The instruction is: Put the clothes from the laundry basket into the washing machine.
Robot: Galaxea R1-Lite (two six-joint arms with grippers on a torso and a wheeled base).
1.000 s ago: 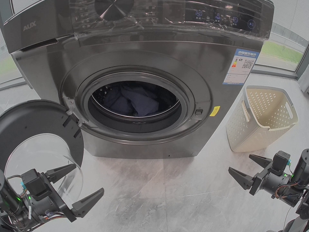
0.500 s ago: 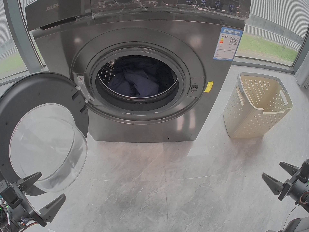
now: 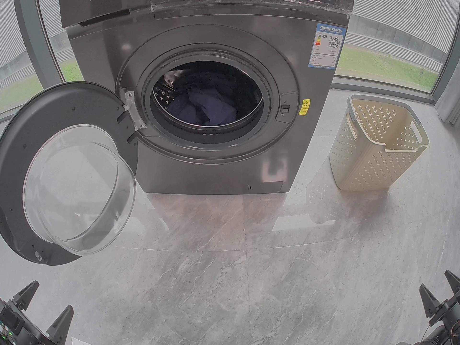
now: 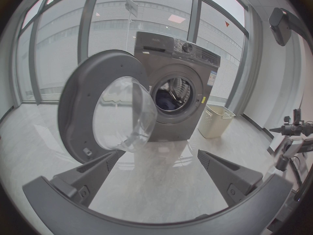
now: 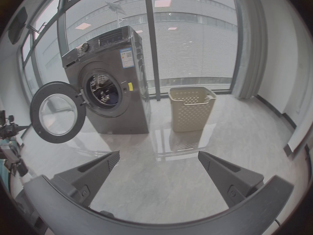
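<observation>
- Floor (image 3: 249,264): open tile ahead of both grippers, a wide lane up to the washing machine (image 3: 287,159).
- Door (image 3: 67,173): swung fully out, hanging just ahead of the left gripper (image 3: 50,295); it bars the straight line forward.
- Drum opening (image 3: 207,94): ahead and to the right of the left gripper, mouth free; dark clothes (image 3: 206,109) fill the lower part.
- Laundry basket (image 3: 378,144): upright, ahead of the right gripper (image 3: 437,281), near the machine's side, top open.

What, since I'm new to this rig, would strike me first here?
The grey washing machine dominates, its round door swung wide open to the left and dark clothes lying inside. On the floor to its right stands a cream laundry basket, no clothes visible inside.
</observation>
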